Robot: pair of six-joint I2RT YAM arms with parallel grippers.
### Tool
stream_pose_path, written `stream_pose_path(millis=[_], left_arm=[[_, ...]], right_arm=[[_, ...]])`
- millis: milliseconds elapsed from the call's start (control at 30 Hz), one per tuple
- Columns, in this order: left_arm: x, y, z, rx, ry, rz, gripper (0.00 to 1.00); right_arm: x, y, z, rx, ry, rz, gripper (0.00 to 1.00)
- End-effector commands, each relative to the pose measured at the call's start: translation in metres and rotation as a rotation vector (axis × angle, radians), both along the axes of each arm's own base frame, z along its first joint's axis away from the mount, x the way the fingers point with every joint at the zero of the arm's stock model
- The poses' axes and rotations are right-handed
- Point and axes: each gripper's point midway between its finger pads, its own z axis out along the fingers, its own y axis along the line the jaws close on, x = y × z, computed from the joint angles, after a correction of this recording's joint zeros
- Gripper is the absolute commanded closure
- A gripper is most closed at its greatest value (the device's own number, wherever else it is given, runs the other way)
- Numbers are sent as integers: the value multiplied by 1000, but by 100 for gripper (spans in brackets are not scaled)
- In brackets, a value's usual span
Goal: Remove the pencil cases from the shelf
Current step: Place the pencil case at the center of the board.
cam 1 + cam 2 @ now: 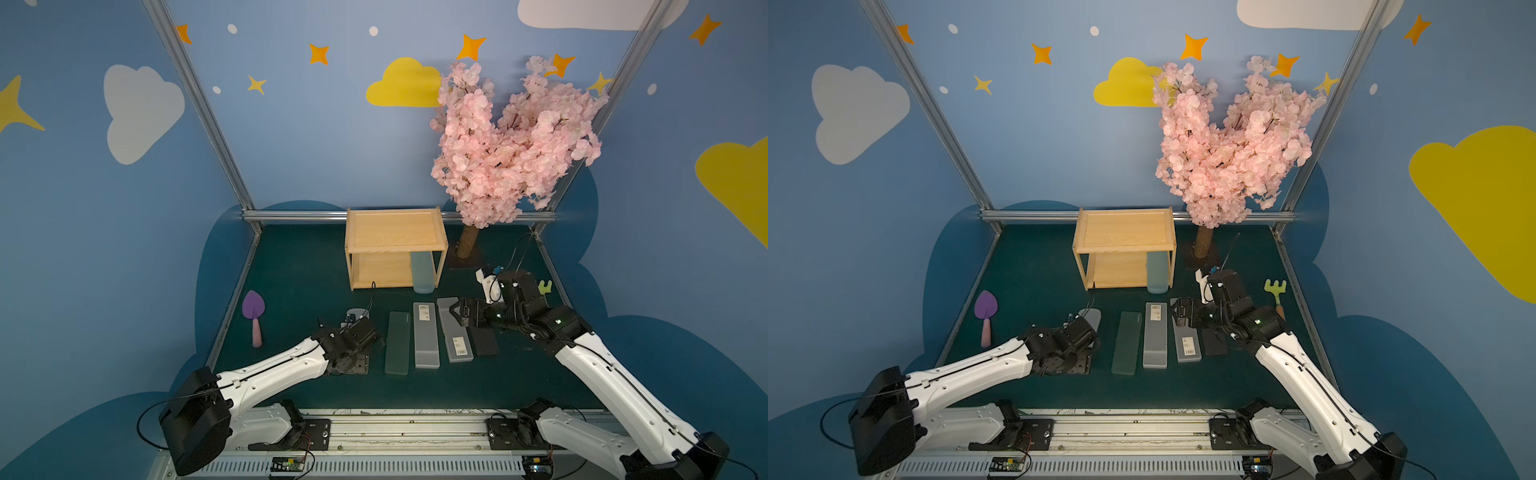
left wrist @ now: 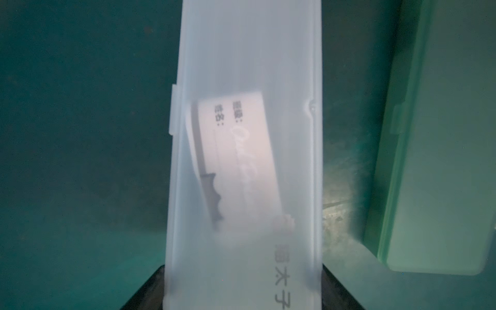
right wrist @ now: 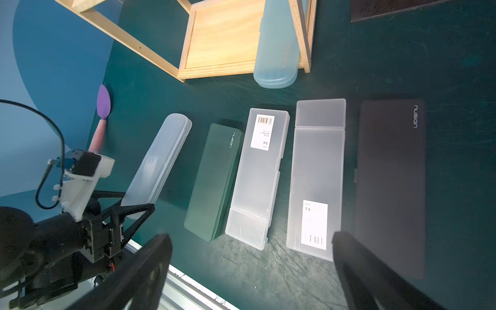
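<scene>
Left tool [image 3: 135, 210] was clamped wide on one end of the clear case [image 3: 158, 158], with a finger [image 2: 145, 292] on each long edge. The rest of the case ran out ahead of the fingertips, low over the desk [image 3: 349, 67]. No view showed whether the far end was touching down. Judged step: set this case down and let go.

How I'd do it well:
- Dark green case [image 3: 214, 182] lay near the held one, on the side toward the right tool [image 3: 251, 236]. The clear case sat angled against that row. Keep the gap and don't sweep sideways.
- Get the case flat on the desk before opening. It looked like light, slick plastic gripped at one end only, so an early release would likely let it drop and skate.
- Open just enough to clear the edges, then back out along the case's length so the fingers don't drag it.

Right tool was spread wide and held nothing. It hung above the two frosted cases [image 3: 260, 174] [image 3: 316, 174], with the black case [image 3: 391, 188] just to one side.

Not yet off: the light blue case [image 3: 276, 53], on the lower tier of the shelf [image 1: 395, 230], with its rounded end poking past the front edge. It was nearer the right tool than the left. Probably that arm's pick.
</scene>
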Motion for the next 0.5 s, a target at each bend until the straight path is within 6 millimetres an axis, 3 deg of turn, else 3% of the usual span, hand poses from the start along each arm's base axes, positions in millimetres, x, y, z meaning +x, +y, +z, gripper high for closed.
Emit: stream_pose_path(millis=[0, 467], left_arm=[[2, -7, 1, -44, -7, 41, 39], [4, -27, -13, -69, 45, -1, 36]], right_arm=[[4, 2, 4, 2, -20, -4, 2], [6, 3, -2, -13, -12, -5, 2]])
